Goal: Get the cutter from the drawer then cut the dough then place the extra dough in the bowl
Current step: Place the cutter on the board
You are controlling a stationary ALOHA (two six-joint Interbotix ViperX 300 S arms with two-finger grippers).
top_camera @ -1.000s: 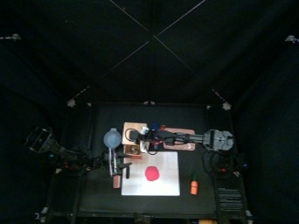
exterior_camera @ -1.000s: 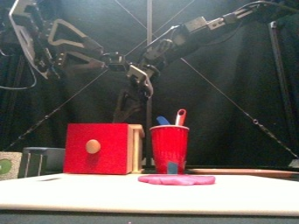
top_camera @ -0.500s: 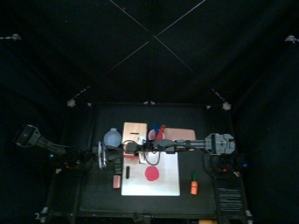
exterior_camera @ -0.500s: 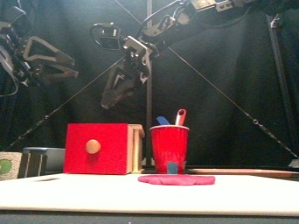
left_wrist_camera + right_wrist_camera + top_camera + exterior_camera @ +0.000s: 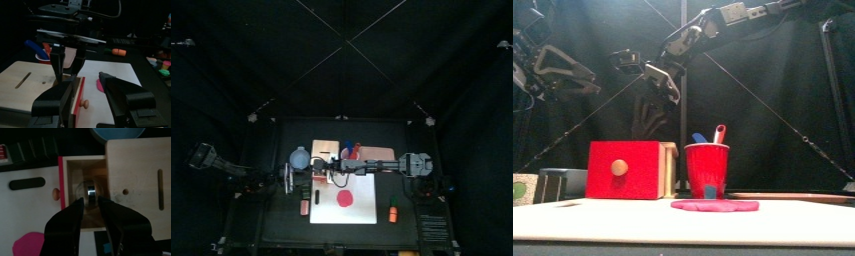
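**Right hand** (image 5: 91, 201): yours, jaws apart and holding nothing, hanging over the open drawer (image 5: 83, 170) of the box (image 5: 141, 173). The cutter (image 5: 90, 189) lies inside the drawer, just past the fingertips and untouched, with the drawer's wooden walls close on either side.

**Left hand** (image 5: 87, 78): also spread and empty, held high and aimed toward the red drawer front (image 5: 624, 170). The knob shows between its jaws.

**Around the box:** the bowl (image 5: 299, 157) is on the left. The cup (image 5: 707, 168) with two knives is on the right.

**Dough** (image 5: 715, 205): flat on the board (image 5: 372, 185) in front of the cup, apart from both hands.

**Orange toy** (image 5: 389, 213): on the tabletop (image 5: 278, 225), beside the board's right edge.
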